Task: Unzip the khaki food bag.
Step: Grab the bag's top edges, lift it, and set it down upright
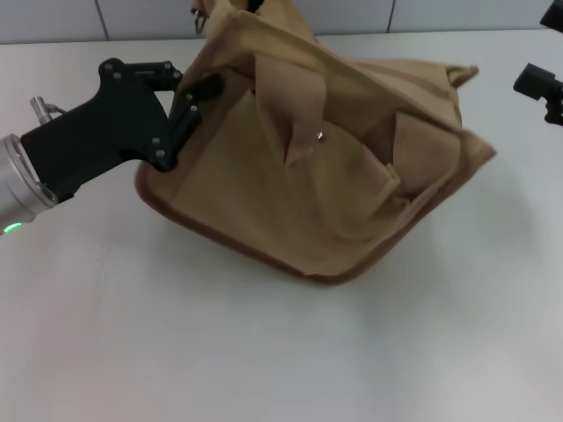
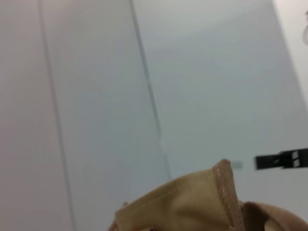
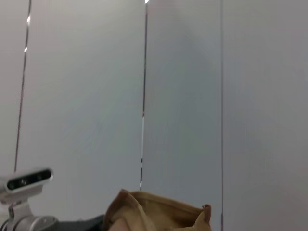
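the left gripper (image 1: 195, 104) reaches in from the left, its black fingers pinched on the left end of the one khaki food bag (image 1: 325, 167), which lies slumped on the white table (image 1: 264, 352). the right gripper (image 1: 541, 88) waits far right; its fingers are open

The large boxy tan canvas food bag (image 1: 334, 167) sits mid-table (image 1: 264, 352), the left gripper (image 1: 189, 110) touching its left end, the right gripper (image 1: 545, 92) well apart at far right.
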